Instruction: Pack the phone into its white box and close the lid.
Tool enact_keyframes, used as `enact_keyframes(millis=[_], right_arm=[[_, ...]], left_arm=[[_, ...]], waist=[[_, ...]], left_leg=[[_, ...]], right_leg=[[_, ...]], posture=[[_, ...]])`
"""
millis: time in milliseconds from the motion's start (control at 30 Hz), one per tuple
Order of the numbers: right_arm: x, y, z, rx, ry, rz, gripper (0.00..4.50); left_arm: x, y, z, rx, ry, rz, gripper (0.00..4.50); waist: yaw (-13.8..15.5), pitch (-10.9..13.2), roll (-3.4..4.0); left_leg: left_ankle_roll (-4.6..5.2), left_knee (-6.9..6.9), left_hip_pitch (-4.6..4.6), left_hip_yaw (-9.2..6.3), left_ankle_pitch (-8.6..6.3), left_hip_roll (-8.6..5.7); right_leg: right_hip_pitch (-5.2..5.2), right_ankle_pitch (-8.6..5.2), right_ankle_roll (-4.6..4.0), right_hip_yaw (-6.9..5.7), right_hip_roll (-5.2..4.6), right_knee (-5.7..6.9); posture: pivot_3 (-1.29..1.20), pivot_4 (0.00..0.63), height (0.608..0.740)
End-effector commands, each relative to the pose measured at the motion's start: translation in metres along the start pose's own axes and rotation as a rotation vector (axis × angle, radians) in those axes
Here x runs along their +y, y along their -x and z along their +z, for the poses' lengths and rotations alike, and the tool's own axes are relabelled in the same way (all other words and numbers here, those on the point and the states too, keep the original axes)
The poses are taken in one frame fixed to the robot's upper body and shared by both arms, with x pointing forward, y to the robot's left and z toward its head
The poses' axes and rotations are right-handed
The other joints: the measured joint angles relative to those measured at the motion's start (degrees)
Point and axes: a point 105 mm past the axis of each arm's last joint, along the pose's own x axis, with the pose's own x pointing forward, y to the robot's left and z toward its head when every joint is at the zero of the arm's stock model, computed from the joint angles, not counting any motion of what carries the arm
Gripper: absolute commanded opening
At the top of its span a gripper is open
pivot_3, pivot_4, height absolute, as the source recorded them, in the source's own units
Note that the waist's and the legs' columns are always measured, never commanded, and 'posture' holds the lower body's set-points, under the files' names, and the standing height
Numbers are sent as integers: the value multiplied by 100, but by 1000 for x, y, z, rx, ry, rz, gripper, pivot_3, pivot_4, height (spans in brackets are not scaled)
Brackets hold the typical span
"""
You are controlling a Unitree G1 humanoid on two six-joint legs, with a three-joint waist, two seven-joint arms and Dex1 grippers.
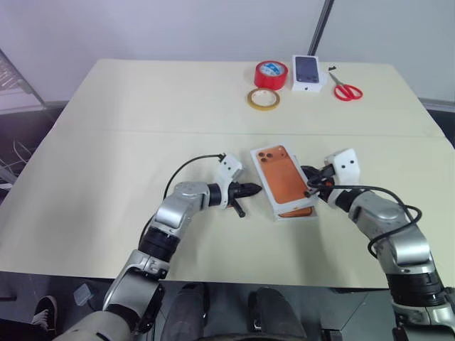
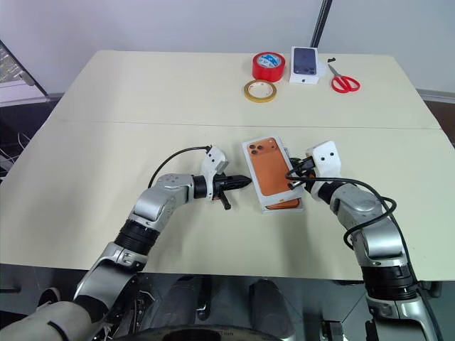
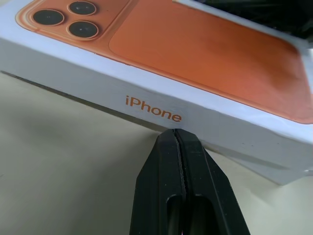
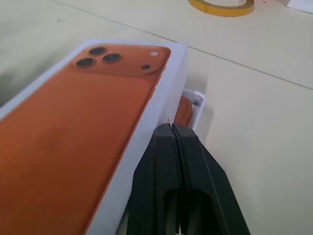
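Note:
The white box lies at mid-table under its lid, which is printed with an orange phone picture and sits slightly askew. A sliver of the orange phone shows inside the base, beside the lid's edge. My left gripper is shut, its tips against the lid's side wall, just below the "iPhone" lettering. On the opposite long side, my right gripper is shut too, its tips at the lid's wall. Neither gripper holds anything.
At the far edge of the table stand a red tape roll, a yellow tape roll, a small white box printed with a dark phone, and red-handled scissors. A seam crosses the table behind the box.

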Motion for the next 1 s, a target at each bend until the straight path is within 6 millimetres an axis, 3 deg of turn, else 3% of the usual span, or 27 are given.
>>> enact_keyframes(millis=[33, 200, 633, 1000], right_arm=[[-1, 9, 15, -45, 56, 5, 30], [1, 17, 11, -31, 67, 2, 30], [4, 29, 1, 5, 68, -28, 30], [-2, 38, -7, 35, 102, -66, 30]], left_arm=[[-18, -6, 9, -28, -24, -74, 0], [-20, -7, -1, -2, -18, -78, 0], [-18, -9, 3, 2, -47, -80, 0], [-1, 5, 4, 5, -51, -20, 0]], waist=[[4, 0, 0], [1, 0, 0], [4, 0, 0], [3, 0, 0]], left_leg=[[0, 0, 0, 0, 0, 0], [0, 0, 1, -1, 0, 1], [0, 0, 1, -1, 0, 1], [0, 0, 2, -1, 0, 1]], right_leg=[[0, 0, 0, 0, 0, 0], [0, 0, 0, 0, 0, 0], [1, 0, 0, 0, 3, 0], [1, 0, 0, 0, 5, 1]], posture=[[0, 150, 740], [0, 150, 740], [0, 150, 740], [0, 150, 740]])
